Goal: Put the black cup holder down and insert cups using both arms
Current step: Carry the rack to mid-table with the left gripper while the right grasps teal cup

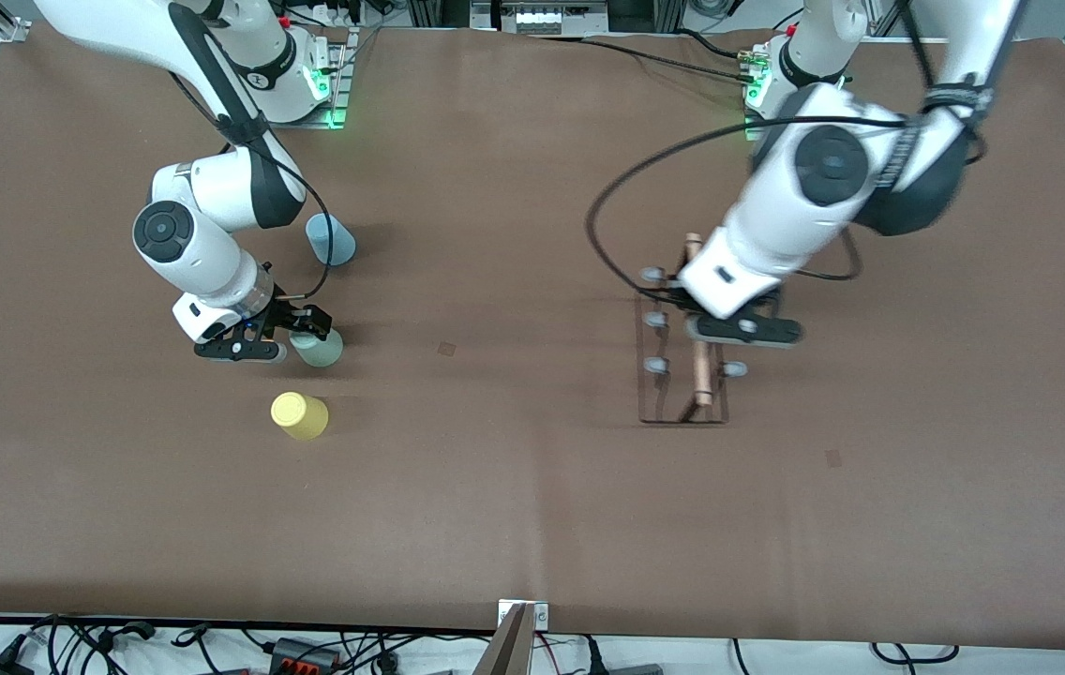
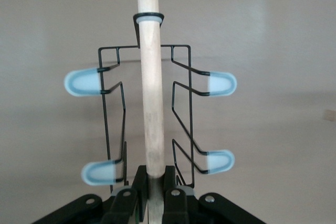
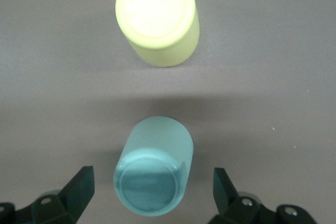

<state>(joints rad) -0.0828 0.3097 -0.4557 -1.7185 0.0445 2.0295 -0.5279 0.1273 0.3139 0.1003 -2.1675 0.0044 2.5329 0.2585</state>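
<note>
Yellow cup [image 1: 299, 415] sits upside down on the brown counter [image 1: 514, 487], lower left of the front frame, nearest the camera.

Just above it in frame: pale green cup [image 1: 319, 348], also upside down. Right gripper [image 1: 281, 337] is low at this cup, jaws spread wide. In the right wrist view the cup [image 3: 154, 167] stands between the two black fingers [image 3: 79, 188] with a gap on each side, no contact. The yellow cup [image 3: 157, 17] shows in the same view, apart from the green one.

Centre right of the front frame: black cup holder [image 1: 682, 361] hangs above the counter, wooden rod handle [image 1: 701, 370] running up and down the frame, pale capped pegs [image 1: 655, 365] sticking out on both sides. Left gripper [image 1: 741, 327] holds it up, jaws pinching the rod. The left wrist view confirms this: fingers [image 2: 130, 198] clamp the rod [image 2: 151, 93] near one end, wire frame [image 2: 113, 119] and four pegs visible around it.

Farthest back: light blue cup [image 1: 330, 240], upper left of the front frame, next to the right arm's forearm, well apart from the holder.
</note>
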